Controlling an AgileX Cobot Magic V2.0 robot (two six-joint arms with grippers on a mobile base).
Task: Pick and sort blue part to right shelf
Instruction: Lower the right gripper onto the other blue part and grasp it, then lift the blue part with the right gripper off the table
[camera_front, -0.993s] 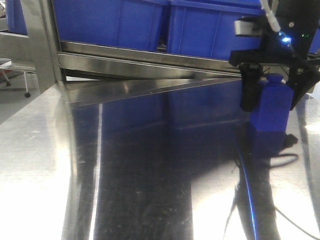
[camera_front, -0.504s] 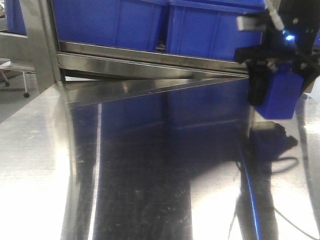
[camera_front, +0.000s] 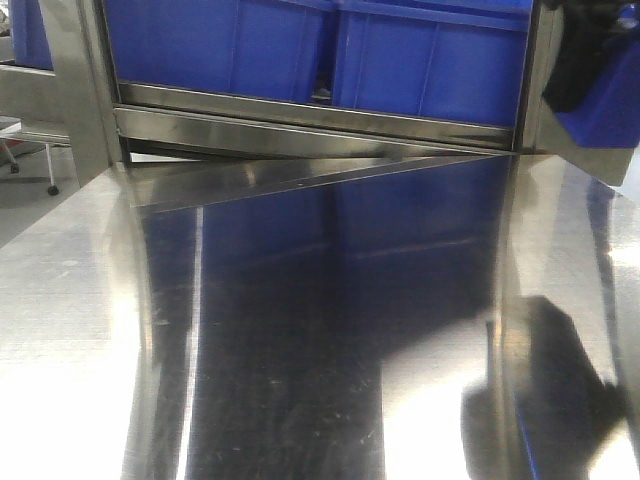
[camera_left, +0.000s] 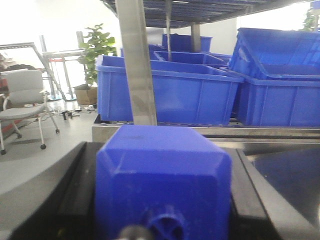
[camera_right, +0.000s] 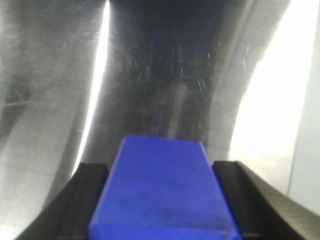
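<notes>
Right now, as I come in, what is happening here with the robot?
Both arms are holding something. The left end effector grips a blue part and faces the blue bins on the shelf. The right end effector grips a second blue part above the steel table. The front view shows one raised part clear of the table at the right edge, near the shelf; which arm holds it I cannot tell.
</notes>
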